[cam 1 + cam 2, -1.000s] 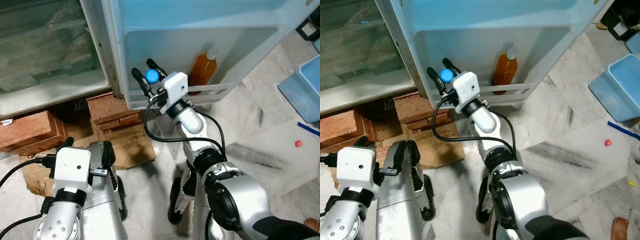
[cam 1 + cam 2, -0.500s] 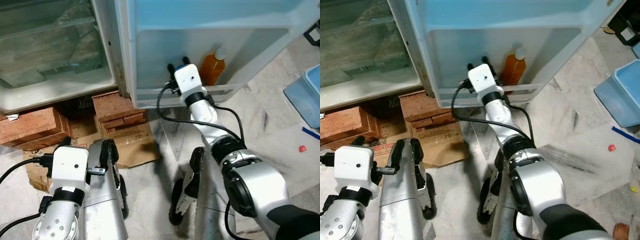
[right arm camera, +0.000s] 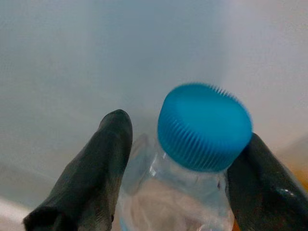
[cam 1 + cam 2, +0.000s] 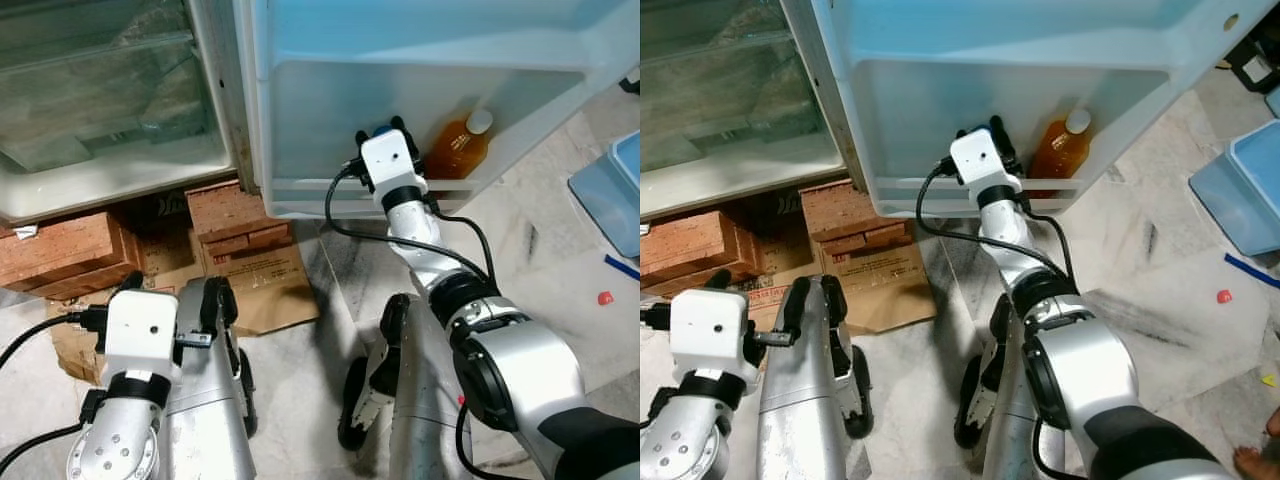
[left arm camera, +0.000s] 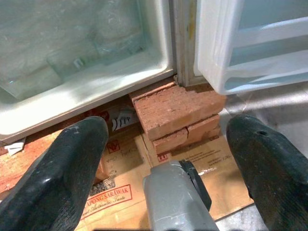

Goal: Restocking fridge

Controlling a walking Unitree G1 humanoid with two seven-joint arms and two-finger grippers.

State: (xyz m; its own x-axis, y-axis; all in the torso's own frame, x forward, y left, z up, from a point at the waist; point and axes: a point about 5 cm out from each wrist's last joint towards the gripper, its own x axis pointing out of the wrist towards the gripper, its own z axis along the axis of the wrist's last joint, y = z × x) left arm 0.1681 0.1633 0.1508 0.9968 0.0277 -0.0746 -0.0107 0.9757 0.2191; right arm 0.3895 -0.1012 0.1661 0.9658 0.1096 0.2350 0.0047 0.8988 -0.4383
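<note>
Right gripper fingers clasping water bottle below its cap; clear plastic, likely light, slippery, squashable.

Bright blue ribbed cap on a clear bottle, flanked by black fingers against a pale blue-white fridge door. Amber-orange juice bottle with a white cap alongside. Reddish-brown bricks, tan cardboard with red print, grey-veined white marble floor.
</note>
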